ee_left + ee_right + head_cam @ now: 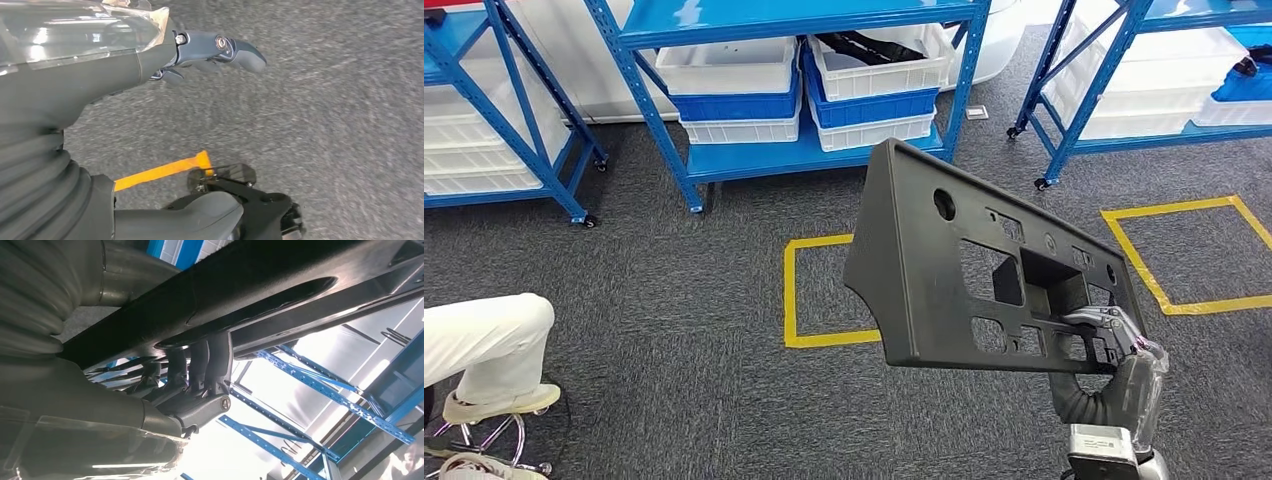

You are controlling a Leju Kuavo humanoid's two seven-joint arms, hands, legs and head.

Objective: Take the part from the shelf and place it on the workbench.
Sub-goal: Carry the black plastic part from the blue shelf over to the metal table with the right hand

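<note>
A large dark grey plastic panel with several cut-outs is held up over the carpet in the head view, tilted toward me. My right hand grips its lower right edge, fingers hooked through a cut-out. The right wrist view shows those fingers wrapped on the panel's dark underside. My left hand hangs over the grey carpet with its fingers apart and nothing in them.
Blue shelves with white and blue bins stand ahead, more racks at left and right. Yellow tape squares mark the carpet. A person's leg in white trousers sits on a stool at lower left.
</note>
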